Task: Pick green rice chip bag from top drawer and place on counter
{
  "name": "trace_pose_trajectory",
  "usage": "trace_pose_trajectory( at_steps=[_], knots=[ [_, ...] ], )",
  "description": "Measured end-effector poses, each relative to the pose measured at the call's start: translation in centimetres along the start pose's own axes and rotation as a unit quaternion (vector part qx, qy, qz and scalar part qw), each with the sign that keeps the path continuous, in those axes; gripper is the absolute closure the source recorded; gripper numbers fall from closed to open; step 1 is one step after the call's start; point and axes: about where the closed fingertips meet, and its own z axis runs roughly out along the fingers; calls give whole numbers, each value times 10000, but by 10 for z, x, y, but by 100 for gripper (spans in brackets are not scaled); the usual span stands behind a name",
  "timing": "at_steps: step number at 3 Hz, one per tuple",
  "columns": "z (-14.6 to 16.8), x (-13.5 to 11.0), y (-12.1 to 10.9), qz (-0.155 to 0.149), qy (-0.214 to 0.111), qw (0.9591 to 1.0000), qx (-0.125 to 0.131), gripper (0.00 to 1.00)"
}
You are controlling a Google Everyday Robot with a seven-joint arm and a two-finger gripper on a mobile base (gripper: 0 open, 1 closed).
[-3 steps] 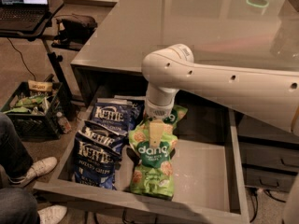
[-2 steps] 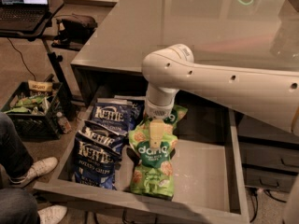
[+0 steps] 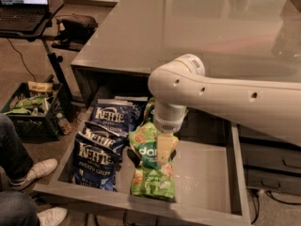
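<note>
The green rice chip bag [image 3: 151,173] stands tilted in the middle of the open top drawer [image 3: 141,204], its top crumpled. My gripper [image 3: 162,150] reaches down from the white arm [image 3: 221,95] and is open over the bag's upper part, with one pale finger [image 3: 164,147] lying across the "dang" logo. A second look-alike green bag [image 3: 149,108] peeks out behind the wrist at the drawer's back. The grey glossy counter [image 3: 188,32] spreads above the drawer.
Dark-blue Kettle bags [image 3: 96,160] [image 3: 113,117] lie in the drawer's left part. Narrower dark drawers [image 3: 268,159] are at the right. A black crate [image 3: 28,111], a stand with a laptop [image 3: 23,4] and a person's shoes [image 3: 33,169] are at the left.
The gripper stays at the green bag in the drawer, and the arm has moved a little to the front and right. The bag keeps its place.
</note>
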Motion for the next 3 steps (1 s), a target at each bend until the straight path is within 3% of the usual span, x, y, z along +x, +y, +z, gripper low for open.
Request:
trace_pose_trajectory(
  at_steps=[1,3],
  knots=[
    [-5,21,26,580,332,9977,140,0],
    [-4,22,33,793,210,9964,192,0]
  ],
)
